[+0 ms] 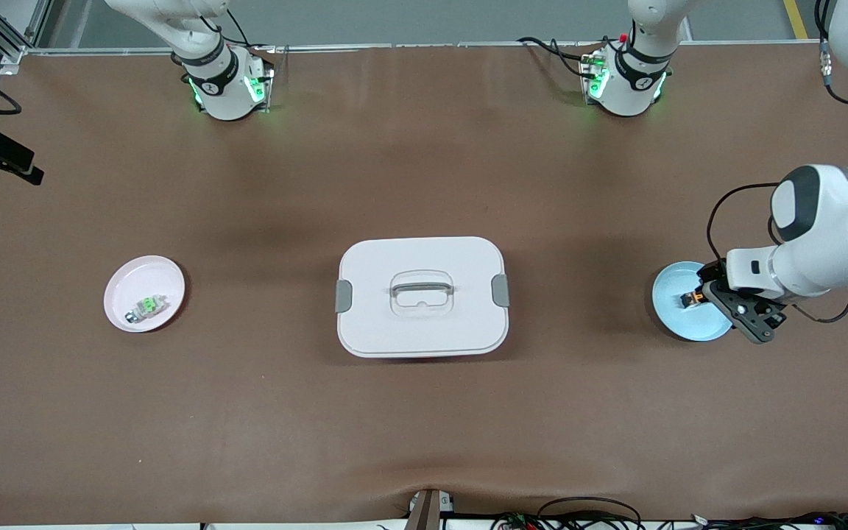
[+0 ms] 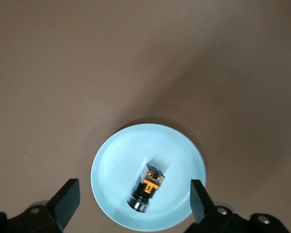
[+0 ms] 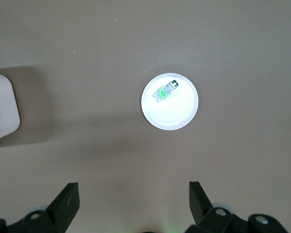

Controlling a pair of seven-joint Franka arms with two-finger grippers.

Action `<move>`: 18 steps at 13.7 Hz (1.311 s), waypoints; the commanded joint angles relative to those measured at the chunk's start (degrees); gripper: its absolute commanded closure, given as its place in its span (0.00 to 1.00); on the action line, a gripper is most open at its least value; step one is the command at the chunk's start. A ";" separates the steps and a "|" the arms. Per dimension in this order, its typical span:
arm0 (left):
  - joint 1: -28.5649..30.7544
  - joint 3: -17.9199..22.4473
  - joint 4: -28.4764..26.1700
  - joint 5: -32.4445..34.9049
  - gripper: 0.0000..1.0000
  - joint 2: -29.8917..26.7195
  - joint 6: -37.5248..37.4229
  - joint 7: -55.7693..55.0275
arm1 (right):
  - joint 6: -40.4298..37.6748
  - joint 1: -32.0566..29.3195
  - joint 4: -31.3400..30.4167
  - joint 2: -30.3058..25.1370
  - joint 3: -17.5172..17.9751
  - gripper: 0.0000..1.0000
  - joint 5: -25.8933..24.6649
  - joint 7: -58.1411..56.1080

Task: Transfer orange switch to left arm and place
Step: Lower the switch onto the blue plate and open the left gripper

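The orange switch (image 1: 691,299) lies on its side in a light blue plate (image 1: 670,291) at the left arm's end of the table. My left gripper (image 1: 729,308) hangs low over that plate. In the left wrist view it (image 2: 134,200) is open, with the orange switch (image 2: 148,187) between its spread fingers and untouched, on the blue plate (image 2: 121,160). The white box (image 1: 422,294) stands mid-table. My right gripper (image 3: 134,199) is open and empty, high over bare table; the front view shows it at the left edge.
A pink plate (image 1: 137,276) with a clear-white, green-centred part (image 1: 146,305) sits at the right arm's end; both also show in the right wrist view, the plate (image 3: 172,114) and the part (image 3: 165,91), with the box's corner (image 3: 2,107).
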 commanded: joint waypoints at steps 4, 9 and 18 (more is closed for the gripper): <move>0.41 -7.34 8.68 -0.05 0.00 -2.30 -13.91 -31.97 | -0.58 -1.02 0.83 0.04 0.51 0.00 -0.17 0.21; 0.49 -8.22 10.26 -0.40 0.00 -6.34 -16.37 -45.62 | -0.22 -0.66 0.83 0.04 0.69 0.00 -0.17 0.12; -13.79 7.19 15.10 -0.93 0.00 -14.07 -25.58 -46.44 | -0.22 -0.75 1.00 0.04 0.69 0.00 -0.26 0.12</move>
